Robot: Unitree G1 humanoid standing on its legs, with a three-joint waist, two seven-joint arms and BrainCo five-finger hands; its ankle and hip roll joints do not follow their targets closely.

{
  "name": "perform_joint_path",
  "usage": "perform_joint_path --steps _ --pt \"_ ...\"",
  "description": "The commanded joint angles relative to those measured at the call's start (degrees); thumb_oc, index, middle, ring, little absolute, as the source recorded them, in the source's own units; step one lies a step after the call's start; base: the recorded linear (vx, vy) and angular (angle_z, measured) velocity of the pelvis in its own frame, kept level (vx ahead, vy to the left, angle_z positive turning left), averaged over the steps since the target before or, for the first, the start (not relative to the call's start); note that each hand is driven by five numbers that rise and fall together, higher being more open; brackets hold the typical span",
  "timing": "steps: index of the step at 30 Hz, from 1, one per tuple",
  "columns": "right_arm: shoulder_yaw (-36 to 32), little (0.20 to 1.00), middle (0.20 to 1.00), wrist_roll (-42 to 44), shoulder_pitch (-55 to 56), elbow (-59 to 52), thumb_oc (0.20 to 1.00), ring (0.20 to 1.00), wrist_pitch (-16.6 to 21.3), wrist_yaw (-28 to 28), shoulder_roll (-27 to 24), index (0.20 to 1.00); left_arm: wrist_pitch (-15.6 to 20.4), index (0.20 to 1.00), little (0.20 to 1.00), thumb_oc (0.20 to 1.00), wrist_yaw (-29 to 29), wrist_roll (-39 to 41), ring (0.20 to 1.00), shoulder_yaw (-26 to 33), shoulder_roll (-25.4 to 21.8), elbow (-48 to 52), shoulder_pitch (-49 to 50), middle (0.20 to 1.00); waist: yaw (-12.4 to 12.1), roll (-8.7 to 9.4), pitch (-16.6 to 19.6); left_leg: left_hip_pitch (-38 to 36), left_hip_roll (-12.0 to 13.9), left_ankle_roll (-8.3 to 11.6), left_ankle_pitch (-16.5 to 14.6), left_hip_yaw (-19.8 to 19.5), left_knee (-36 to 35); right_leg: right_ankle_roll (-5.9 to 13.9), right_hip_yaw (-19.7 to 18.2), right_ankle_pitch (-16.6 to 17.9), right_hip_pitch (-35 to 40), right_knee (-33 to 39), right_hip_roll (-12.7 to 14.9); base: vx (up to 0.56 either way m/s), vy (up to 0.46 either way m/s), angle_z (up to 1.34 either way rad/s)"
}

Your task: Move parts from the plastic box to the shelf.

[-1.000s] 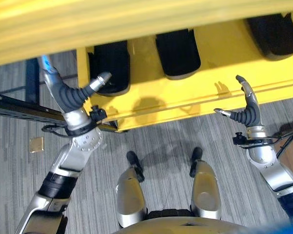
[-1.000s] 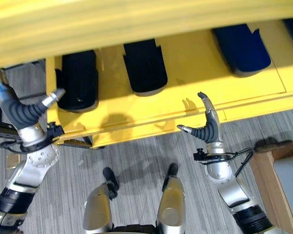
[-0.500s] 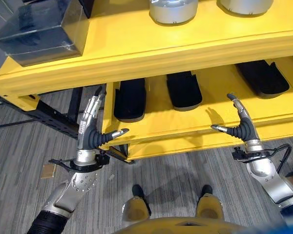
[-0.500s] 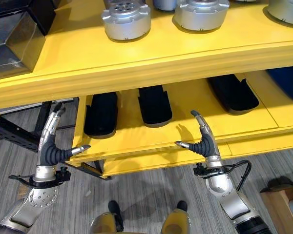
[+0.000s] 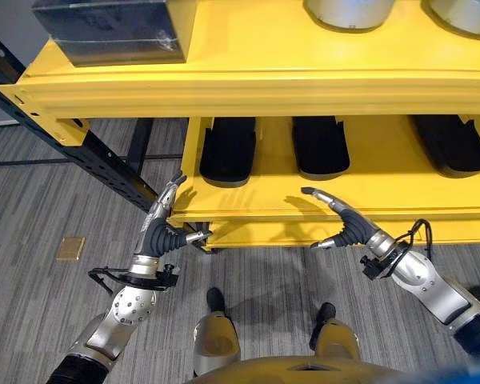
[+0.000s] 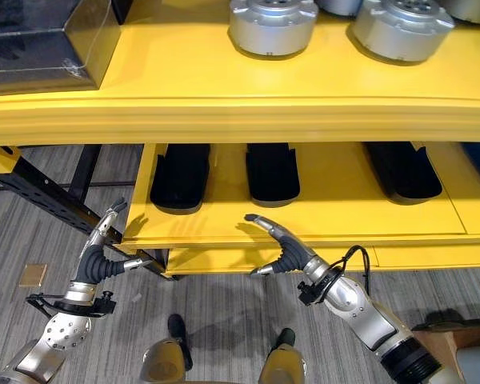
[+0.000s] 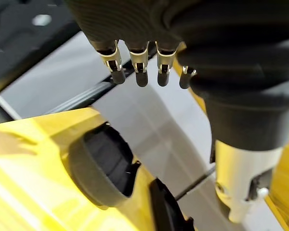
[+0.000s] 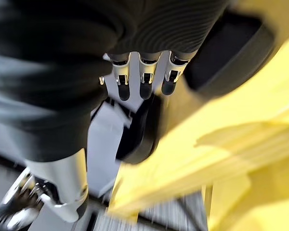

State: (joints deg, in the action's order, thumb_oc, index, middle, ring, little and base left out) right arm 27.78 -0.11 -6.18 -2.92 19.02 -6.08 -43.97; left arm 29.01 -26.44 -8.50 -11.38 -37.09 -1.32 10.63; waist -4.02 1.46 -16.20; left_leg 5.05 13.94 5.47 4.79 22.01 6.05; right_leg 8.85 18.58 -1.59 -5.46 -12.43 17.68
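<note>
Both hands are seen empty, fingers straight and spread, thumbs held apart. Left hand is raised by the front left corner of the yellow shelf's lower deck; right hand is raised at that deck's front edge, near the middle, fingers reaching over the lip. No part is held by either.

Upper deck of shelf: a dark plastic box is seen at the left end, w/ round silver metal parts standing to its right. Box contents can't be made out from here. Lower deck: black trays are laid side by side, running front to back. Grey carpet is seen below; a black perforated rack beam runs past the shelf's left side.

Judged step: approach, w/ nothing picked up yet. To be done well, the box at upper left should be faced squarely before any reach. Hands must be lifted clear of the upper deck's front edge, which is higher than they are. A part should be gripped firmly, as the silver ones look heavy and smooth. Parts already placed should not be knocked, so a free spot should be chosen first.
</note>
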Motion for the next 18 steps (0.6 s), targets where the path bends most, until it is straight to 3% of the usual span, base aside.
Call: perform_joint_path --steps 1,6,14,18 --pt "0.41 1.0 1.0 3.48 -4.59 -3.54 1.0 1.0 3.41 -4.43 -1.9 1.0 2.55 1.0 1.0 1.0 -4.7 2.35 1.0 2.82 -2.26 2.78 -2.29 1.0 -0.91 2.05 -2.91 -0.59 -2.59 -2.37 -8.35 2.29 7.7 -4.3 8.58 -4.86 4.28 -1.83 -5.19 -0.07 -0.007 0.13" --pt "3.52 1.0 1.0 2.66 -8.54 -2.78 1.0 1.0 1.7 -4.21 -1.22 1.0 3.22 1.0 1.0 1.0 -7.7 3.12 1.0 3.75 -1.42 3.1 -3.14 1.0 -1.69 1.93 -3.41 -0.14 -2.36 -2.26 -8.51 2.44 8.21 -4.48 9.19 -5.2 3.92 -2.43 -4.74 -0.04 0.013 0.04" --pt "9.07 1.0 1.0 1.61 -16.6 -0.03 1.0 1.0 -1.1 -5.37 2.46 1.0 4.9 1.0 1.0 1.0 -17.62 3.69 1.0 6.83 1.23 6.22 -4.87 1.0 -3.87 1.23 -4.08 0.51 -2.81 -2.2 -8.84 1.46 8.82 -4.75 10.03 -6.11 3.41 -4.1 -3.97 -0.01 0.014 0.01" --pt "11.56 1.0 1.0 0.7 -19.93 2.68 1.0 1.0 -2.06 -3.84 5.21 1.0 4.64 1.0 1.0 1.0 -17.69 4.86 1.0 7.52 3.0 6.97 -5.88 1.0 -4.79 0.98 -4.36 0.74 -2.96 -2.16 -9.02 1.06 9.07 -4.85 10.75 -6.47 3.38 -4.71 -3.6 0.0 0.011 0.03"
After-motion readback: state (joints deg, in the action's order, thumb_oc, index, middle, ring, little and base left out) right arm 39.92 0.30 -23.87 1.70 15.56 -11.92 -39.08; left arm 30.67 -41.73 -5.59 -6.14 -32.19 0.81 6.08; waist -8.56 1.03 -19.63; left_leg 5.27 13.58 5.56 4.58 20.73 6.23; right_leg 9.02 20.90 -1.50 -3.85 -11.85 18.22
